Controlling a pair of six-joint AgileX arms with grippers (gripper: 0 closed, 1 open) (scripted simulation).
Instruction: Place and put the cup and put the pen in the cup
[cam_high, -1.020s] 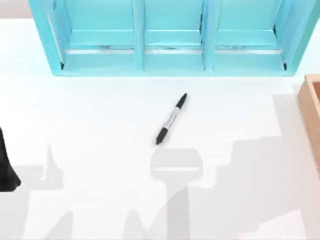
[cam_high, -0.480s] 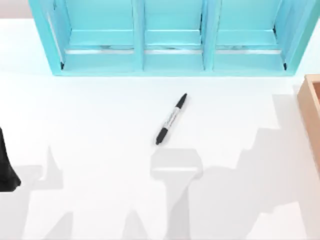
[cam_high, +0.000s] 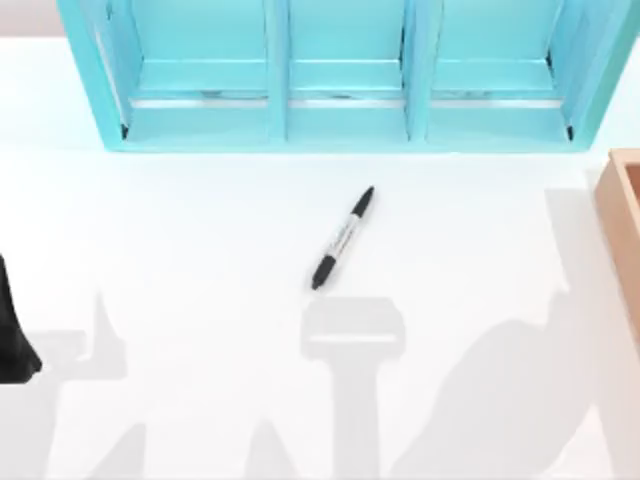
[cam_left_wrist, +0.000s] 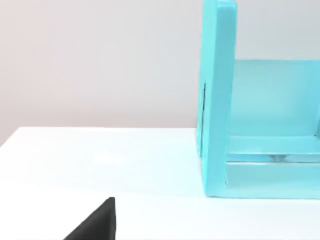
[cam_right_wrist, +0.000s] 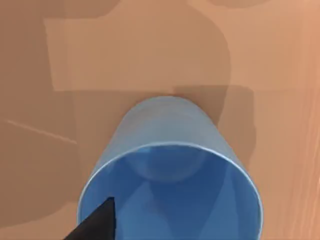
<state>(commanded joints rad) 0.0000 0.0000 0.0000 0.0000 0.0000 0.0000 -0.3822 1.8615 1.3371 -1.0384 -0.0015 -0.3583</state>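
Observation:
The pen (cam_high: 342, 238), black with a grey-white labelled barrel, lies flat on the white table (cam_high: 200, 230) near the middle, slanting from lower left to upper right. The cup (cam_right_wrist: 170, 175), small and plain blue, stands upright on a brown wooden surface (cam_right_wrist: 125, 50) and is seen from above, mouth open. A black part of my right gripper (cam_right_wrist: 95, 222) hangs just over the cup's rim. My left arm (cam_high: 12, 335) is parked at the table's left edge, with a dark tip of my left gripper (cam_left_wrist: 95, 222) in the left wrist view.
A large turquoise shelf unit (cam_high: 340, 75) with three compartments spans the back of the table; its side wall (cam_left_wrist: 217, 100) faces the left wrist camera. A wooden box (cam_high: 622, 215) sits at the right edge. Arm shadows cover the front of the table.
The shadow on the table's right front has shifted and changed shape, so the right arm has moved. The pen and the left arm are where they were.

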